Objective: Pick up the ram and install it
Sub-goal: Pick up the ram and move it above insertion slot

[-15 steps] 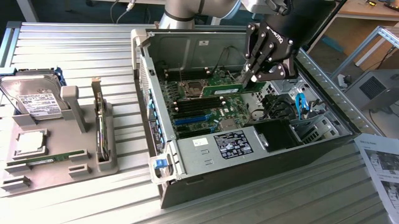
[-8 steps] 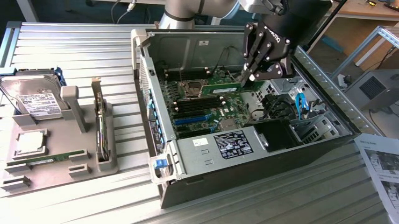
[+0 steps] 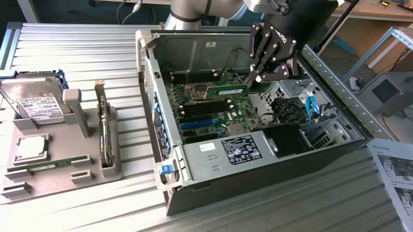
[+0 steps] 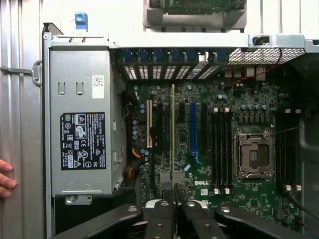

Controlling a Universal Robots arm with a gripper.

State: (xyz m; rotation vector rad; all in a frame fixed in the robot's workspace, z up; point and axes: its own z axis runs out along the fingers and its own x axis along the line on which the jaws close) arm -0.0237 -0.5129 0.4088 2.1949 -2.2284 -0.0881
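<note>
Inside the open computer case [image 3: 213,193] now, up above the motherboard [image 3: 216,118]. With the claw [image 3: 257,79] pressed together on the ram [image 3: 227,90], pinching it by one end. Holding that green stick level and on edge, in the air beside the processor socket [image 3: 199,90] and close to the black memory slots [image 3: 206,107]. No telling from here whether lined up with any slot. From the wrist, edge-on and razor thin, with dark fingers [image 4: 162,214] squeezed flat against both faces. At the end of the case away from the arm, the grey power supply [image 3: 226,150] with its black label. Just outside the case wall by that power supply, a person's hand [image 4: 5,180], fingertips over the ribbed metal tabletop [image 3: 77,53]. Over on the exterior view's left, right beside the case, a grey tray [image 3: 84,176]. In it: a hard drive [image 3: 36,104] propped up, a silver chip [image 3: 31,147] lying flat, a second green stick [image 3: 48,165] lying in its groove, and a card [image 3: 103,130] upright on its edge. Toward the tabletop's corner on the exterior view's right, a sheet of paper [image 3: 393,174] lying flat.
</note>
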